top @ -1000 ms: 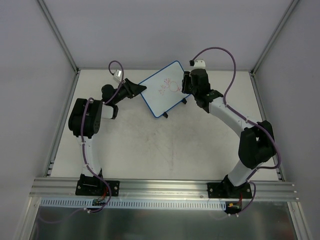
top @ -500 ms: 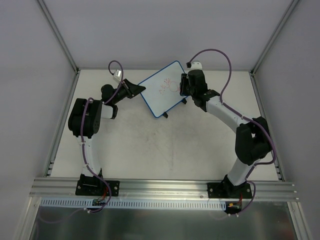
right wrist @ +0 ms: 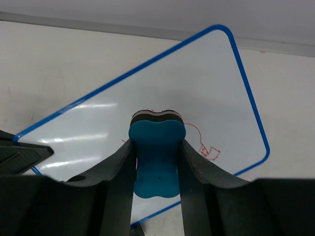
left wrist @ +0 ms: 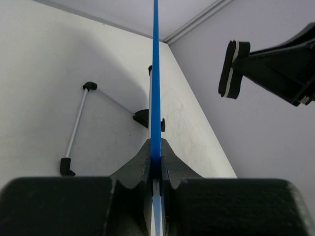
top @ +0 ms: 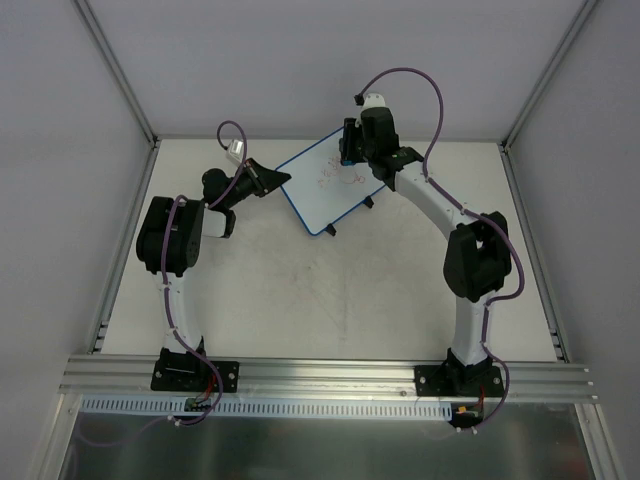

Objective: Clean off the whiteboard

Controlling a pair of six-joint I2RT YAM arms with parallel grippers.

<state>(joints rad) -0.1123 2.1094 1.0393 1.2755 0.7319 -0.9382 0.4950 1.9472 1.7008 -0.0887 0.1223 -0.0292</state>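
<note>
- While the whiteboard (top: 322, 185) sits propped at a slant on the table (top: 300, 300) in the upper middle of the overhead view, the left pincer (left wrist: 156, 164) is pressed together on its thin blue rim
- The right pincer (right wrist: 156, 142) pinches the eraser (right wrist: 156, 162) over the board's upper part; whether the pad touches the surface I cannot tell
- Red scribbles (right wrist: 204, 145) lie to the lower right of the eraser in the wrist view, apparently unwiped
- That rim is narrow and smooth, so a hard push could twist the board out of the grip or skid its small feet
- A tilted pad would rub with one edge and smear
- Board: glossy, rounded corners; eraser: soft blue foam, waisted, dark felt face; table: matte, scuffed
</note>
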